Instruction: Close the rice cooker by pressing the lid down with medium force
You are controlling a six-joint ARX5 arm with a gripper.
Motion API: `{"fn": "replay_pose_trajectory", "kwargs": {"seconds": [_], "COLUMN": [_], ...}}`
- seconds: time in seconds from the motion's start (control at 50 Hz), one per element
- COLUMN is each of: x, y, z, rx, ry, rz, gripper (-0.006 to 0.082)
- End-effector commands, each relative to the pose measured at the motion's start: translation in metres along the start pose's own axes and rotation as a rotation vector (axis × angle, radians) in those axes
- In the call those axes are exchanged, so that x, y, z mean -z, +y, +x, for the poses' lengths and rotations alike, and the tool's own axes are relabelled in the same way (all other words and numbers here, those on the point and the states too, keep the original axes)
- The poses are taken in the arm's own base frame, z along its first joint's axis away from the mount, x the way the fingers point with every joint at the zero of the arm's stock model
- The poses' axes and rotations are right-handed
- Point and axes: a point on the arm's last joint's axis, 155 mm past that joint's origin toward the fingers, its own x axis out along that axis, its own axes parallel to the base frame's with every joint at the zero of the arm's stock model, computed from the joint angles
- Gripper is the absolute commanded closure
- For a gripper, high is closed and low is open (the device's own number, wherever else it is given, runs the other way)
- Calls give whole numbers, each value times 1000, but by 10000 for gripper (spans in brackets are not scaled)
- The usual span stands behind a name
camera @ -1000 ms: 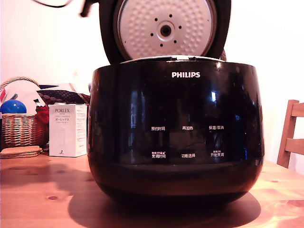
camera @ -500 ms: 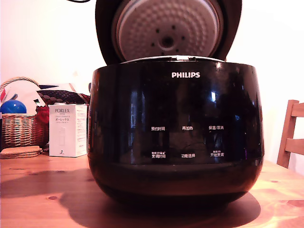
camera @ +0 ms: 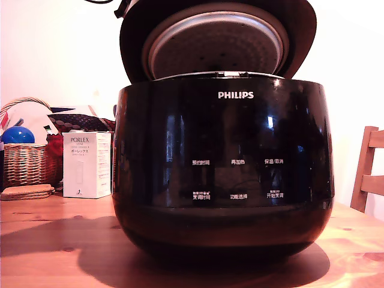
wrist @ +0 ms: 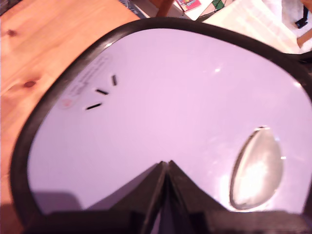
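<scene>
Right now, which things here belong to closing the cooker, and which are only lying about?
For the job: rice cooker; its half-lowered lid; end effector, fingers together against the lid's top.

Lying about: Porlex box; wicker basket; blue ball; wooden chair.

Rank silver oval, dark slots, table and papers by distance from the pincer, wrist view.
1. Silver oval and dark slots, on the lid beside the pincer: too close to call.
2. Table, beyond the lid's rim.
3. Papers, past the table's edge.

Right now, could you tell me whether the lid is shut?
Not shut: the lid is tilted partway down, its dimpled underside showing above the cooker rim.
</scene>
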Motion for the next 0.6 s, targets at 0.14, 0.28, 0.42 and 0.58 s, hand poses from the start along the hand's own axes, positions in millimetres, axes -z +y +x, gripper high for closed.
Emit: {"fn": "replay_pose_trajectory", "kwargs": {"seconds": [0.14,0.28,0.42,0.58], "x": [20,25,34,50], "y": [2,7,10,17], "z": [-1,1,7,18], "rx": [-36,-63,-70,-86], "ry": [-34,-89,-126,-156], "rz": [-5,-7,-13,-8], "gripper": [791,791,791,791]}}
